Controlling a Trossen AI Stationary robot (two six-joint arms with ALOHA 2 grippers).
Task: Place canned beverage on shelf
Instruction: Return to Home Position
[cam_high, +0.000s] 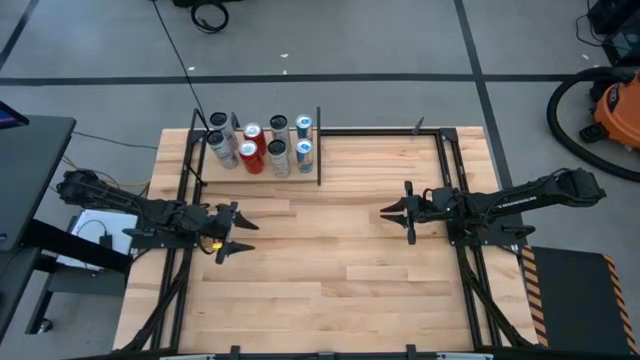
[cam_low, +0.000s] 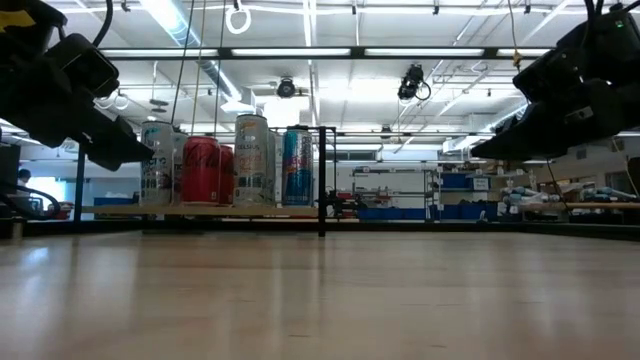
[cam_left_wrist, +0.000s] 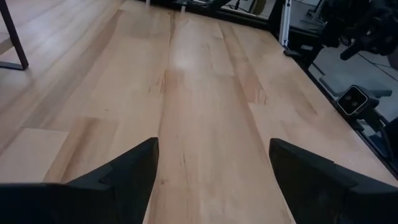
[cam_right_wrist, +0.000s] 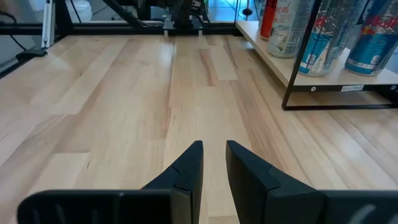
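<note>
One large workshop room surrounds the rig: a grey floor (cam_high: 100, 60) crossed by dark tape lines, strip lights (cam_low: 300, 52) along the ceiling, racks with blue bins (cam_low: 400, 211) far behind, and an orange shop vacuum (cam_high: 605, 105) off the table at about 2 o'clock in the high view. The butcher-block tabletop (cam_high: 330, 290) is made of pale planks of mixed tone and looks glossy at table height. The left arm (cam_high: 120, 205) reaches in from 9 o'clock and the right arm (cam_high: 530, 195) from 3 o'clock, both raised clear of the wood and well apart from each other. The shelf (cam_right_wrist: 329, 81) stands at about 11 o'clock on the table, a pale board in thin black uprights. Eight drinks stand upright on it in four pairs: silver cans (cam_high: 220, 140), red soda cans (cam_high: 251, 150), white-yellow cans (cam_high: 278, 150) and blue cans (cam_high: 304, 150). The left gripper (cam_left_wrist: 213, 143) holds nothing, its fingers spread wide. The right gripper (cam_right_wrist: 214, 144) also holds nothing, its fingers drawn almost together with only a slit between them.
</note>
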